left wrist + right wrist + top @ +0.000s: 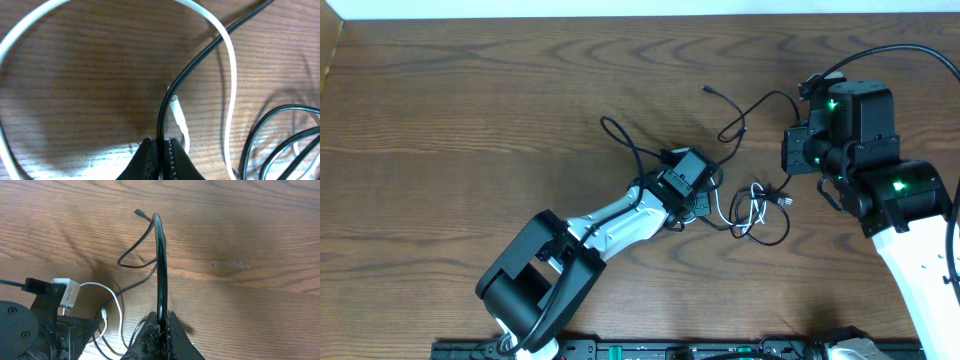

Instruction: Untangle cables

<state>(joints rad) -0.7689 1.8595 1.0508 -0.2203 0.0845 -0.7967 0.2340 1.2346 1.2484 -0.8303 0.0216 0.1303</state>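
Currently mid-separation: left gripper (160, 150) clenched on a black cable (187, 72) crossing the white cable (231, 70), right gripper (161, 326) clamped on a black cord (160, 255), tangle (752, 208) lying on the table (470, 100) between them; next, I reckon, a slow pull apart.

You have two arms on one table (440, 120): left arm (610, 225) at lower centre, right arm (910, 210) at the right edge. One white cable (232, 70). At least two black cables (160, 255); the central tangle prevents an exact count.
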